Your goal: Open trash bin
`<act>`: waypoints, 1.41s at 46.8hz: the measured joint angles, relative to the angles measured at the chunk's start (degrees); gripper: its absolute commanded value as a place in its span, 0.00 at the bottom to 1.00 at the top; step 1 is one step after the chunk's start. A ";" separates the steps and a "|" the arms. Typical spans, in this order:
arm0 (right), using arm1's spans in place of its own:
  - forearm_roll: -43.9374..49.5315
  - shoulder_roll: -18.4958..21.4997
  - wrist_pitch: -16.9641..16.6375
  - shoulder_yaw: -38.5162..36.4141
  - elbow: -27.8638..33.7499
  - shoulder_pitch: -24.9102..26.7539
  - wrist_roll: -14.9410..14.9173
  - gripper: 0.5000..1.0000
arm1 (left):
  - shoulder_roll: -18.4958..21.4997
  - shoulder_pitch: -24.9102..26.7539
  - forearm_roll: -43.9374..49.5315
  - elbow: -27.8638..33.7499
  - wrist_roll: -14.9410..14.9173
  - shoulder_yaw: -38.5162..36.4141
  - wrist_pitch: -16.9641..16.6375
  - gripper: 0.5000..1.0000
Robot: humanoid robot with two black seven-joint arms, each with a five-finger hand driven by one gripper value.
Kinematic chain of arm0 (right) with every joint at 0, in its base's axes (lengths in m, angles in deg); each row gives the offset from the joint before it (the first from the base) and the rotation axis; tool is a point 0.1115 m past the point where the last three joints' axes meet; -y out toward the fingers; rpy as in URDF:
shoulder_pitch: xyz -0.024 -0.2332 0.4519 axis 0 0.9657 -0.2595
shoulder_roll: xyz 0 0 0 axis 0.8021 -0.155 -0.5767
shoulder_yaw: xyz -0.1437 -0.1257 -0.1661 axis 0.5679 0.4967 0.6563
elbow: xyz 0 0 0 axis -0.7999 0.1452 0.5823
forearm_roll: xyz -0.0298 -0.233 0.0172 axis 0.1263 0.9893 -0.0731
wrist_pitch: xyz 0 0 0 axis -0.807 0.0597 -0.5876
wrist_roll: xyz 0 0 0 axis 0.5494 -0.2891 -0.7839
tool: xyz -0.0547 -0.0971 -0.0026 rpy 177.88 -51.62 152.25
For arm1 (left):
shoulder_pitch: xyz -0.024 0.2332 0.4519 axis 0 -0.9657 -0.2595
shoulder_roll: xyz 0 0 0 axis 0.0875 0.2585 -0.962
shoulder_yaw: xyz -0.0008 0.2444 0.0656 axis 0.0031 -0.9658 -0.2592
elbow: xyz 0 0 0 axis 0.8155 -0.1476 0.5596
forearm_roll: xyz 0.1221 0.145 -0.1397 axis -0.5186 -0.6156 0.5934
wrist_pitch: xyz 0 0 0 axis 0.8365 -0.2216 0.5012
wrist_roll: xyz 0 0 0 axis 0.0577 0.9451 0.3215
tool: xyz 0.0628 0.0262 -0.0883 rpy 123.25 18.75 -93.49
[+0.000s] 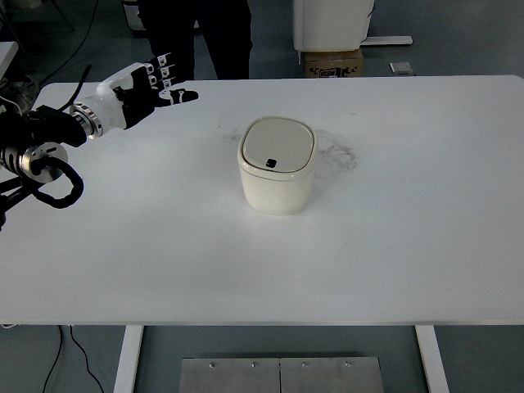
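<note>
A cream trash bin (275, 168) with rounded corners stands upright near the middle of the white table (393, 246). Its lid (277, 146) is shut flat, with a small dark button (270, 162) near the lid's front edge. My left hand (151, 86) hovers over the table's far left part, fingers spread and pointing right toward the bin, holding nothing. It is well to the left of the bin and apart from it. My right arm is out of view.
A person in dark trousers (196, 37) stands behind the table's far edge. A cardboard box (332, 62) and a white unit (332, 23) sit on the floor beyond. Faint smudges (340, 154) mark the table right of the bin.
</note>
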 measured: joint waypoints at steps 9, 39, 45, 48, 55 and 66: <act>0.01 0.00 0.00 0.00 0.00 0.00 -0.01 0.98 | 0.58 4.87 -10.82 4.62 -0.04 -3.20 0.63 1.00; 0.03 0.00 0.03 0.00 0.00 0.00 -0.01 0.98 | -0.02 16.00 -44.59 6.37 0.00 -4.55 23.59 1.00; 0.03 0.00 0.03 0.00 0.00 0.00 -0.01 0.98 | -0.37 18.06 -47.38 6.36 0.02 -4.54 23.68 1.00; 0.02 0.00 0.02 0.00 0.00 -0.01 -0.02 0.98 | -0.87 18.59 -48.97 6.33 0.03 -4.54 23.68 1.00; 0.03 0.00 0.02 0.00 0.00 0.00 -0.01 0.98 | -2.29 18.58 -52.31 6.20 0.03 -4.54 23.68 1.00; 0.04 0.00 0.02 0.00 0.00 0.00 -0.01 0.98 | -4.33 17.82 -53.86 6.17 -0.01 -4.77 23.68 1.00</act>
